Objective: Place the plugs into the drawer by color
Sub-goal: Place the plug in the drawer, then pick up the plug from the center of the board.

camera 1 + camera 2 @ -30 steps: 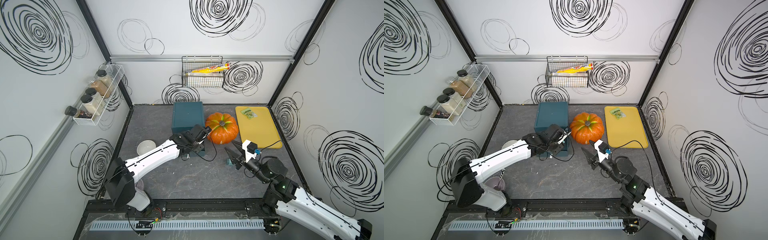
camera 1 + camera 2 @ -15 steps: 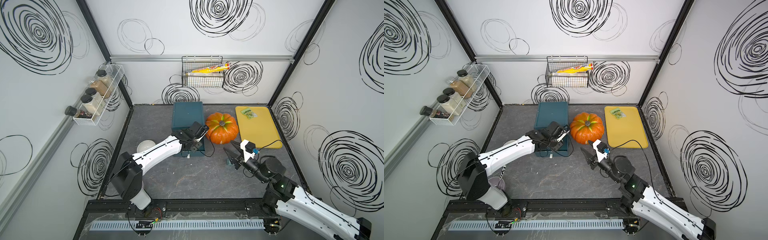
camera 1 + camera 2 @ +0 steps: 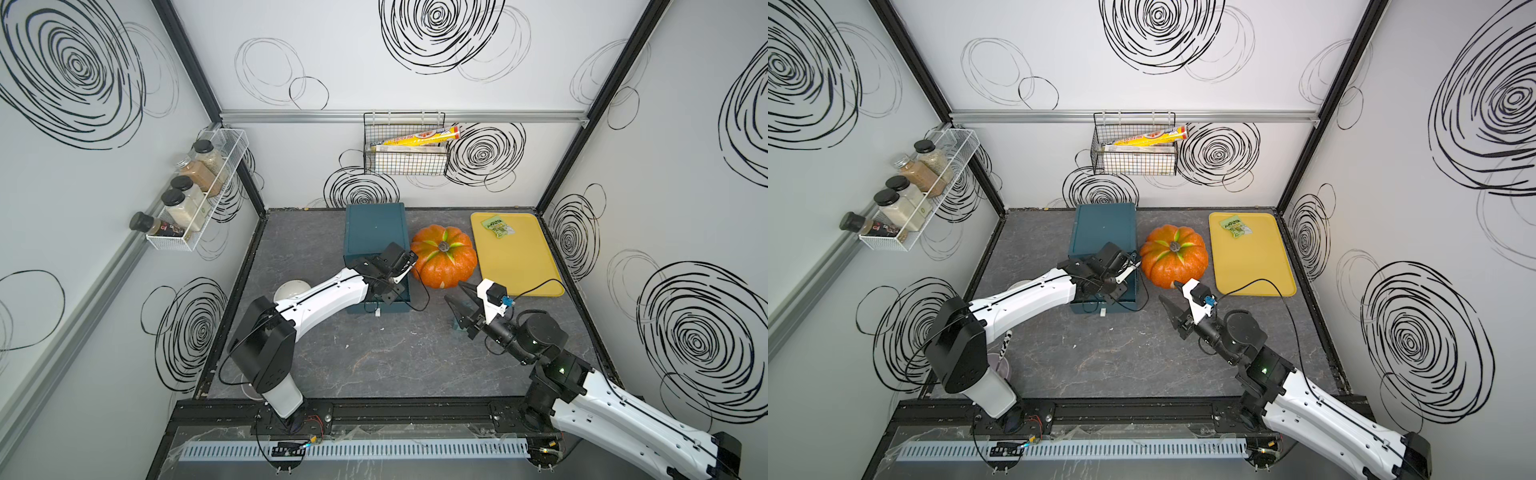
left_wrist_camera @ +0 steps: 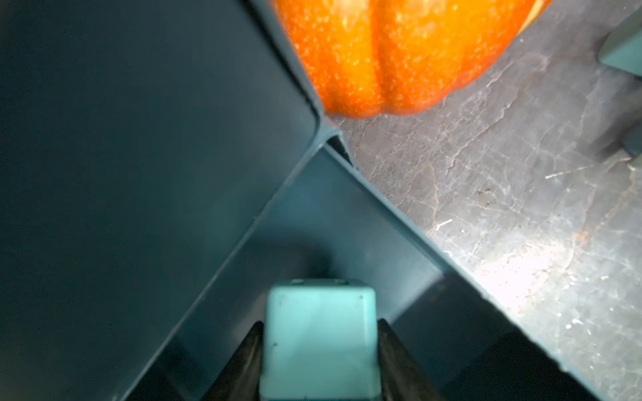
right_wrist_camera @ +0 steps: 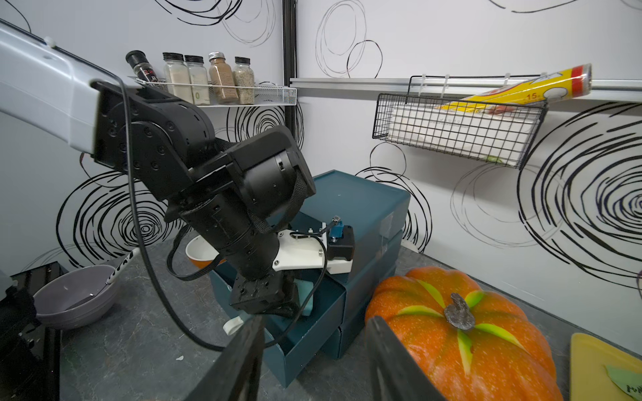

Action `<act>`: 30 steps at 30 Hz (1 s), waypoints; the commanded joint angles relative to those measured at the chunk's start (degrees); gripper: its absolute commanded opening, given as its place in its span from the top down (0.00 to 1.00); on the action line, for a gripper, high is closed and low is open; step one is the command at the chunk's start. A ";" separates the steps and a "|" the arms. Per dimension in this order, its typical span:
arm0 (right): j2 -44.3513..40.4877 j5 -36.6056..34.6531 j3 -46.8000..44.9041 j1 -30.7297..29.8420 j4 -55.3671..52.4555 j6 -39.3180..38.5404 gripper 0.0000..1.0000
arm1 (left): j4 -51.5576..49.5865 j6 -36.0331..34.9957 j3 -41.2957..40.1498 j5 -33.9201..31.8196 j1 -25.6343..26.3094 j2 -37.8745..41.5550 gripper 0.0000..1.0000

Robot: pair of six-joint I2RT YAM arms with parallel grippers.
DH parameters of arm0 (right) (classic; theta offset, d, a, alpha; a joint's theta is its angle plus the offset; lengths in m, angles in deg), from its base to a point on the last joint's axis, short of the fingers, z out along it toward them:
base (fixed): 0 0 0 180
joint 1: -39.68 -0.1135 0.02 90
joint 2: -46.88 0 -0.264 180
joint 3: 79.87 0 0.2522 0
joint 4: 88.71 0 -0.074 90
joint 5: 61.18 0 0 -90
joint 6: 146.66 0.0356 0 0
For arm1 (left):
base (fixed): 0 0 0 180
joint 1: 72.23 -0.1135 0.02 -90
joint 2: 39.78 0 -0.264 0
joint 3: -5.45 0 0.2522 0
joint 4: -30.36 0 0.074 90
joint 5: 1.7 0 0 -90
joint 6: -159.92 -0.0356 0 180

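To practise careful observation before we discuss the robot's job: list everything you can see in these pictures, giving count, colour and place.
chest: one, dark teal, back of table, one drawer open
plugs: two visible, light teal; one gripped over the open drawer, one on the table
pumpkin: one, orange, beside chest
tray: one, yellow, right of pumpkin, green packet on it
bowls: two; white, purple; left side of table
spice jars: five, left-wall rack
wire basket: one, black, back wall, holds boxes
left end effector: shut on a plug
right end effector: open, empty
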 commanded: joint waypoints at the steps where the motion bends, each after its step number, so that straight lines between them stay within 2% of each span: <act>1: 0.05 -0.25 -0.21 -0.18 2.18 0.44 0.48 | 1.44 2.14 0.34 -3.10 -0.42 0.11 0.58; 4: 0.39 -0.58 -0.16 -0.19 2.18 0.40 0.48 | 2.16 1.85 -0.63 -2.15 -0.46 1.27 0.49; 9: 0.24 -0.54 -0.29 -0.26 2.18 0.58 0.47 | 1.81 2.79 -0.48 -2.37 -0.46 2.13 0.47; 15: 0.69 -1.04 -0.34 -0.20 2.36 0.58 0.46 | 2.97 3.30 -1.42 -2.89 -0.52 5.12 0.36; 19: 1.10 -1.25 -0.22 -0.18 2.27 0.55 0.46 | 2.36 4.47 -0.92 -2.08 -0.47 6.17 0.39; 23: 1.86 -3.47 0.48 -0.18 1.16 1.45 0.46 | 2.77 8.67 0.17 1.35 -0.55 10.83 0.37; 26: 3.20 -8.84 3.29 -0.18 -2.92 4.61 0.39 | 3.42 13.33 1.08 6.20 -0.52 15.79 0.33; 28: 3.68 -10.97 5.82 -0.18 -7.21 6.95 0.38 | 3.34 20.38 1.17 8.15 -0.62 19.24 0.31; 30: 3.99 -14.70 7.67 -0.18 -12.18 10.61 0.38 | 6.30 27.82 -1.51 12.78 -0.67 23.93 0.27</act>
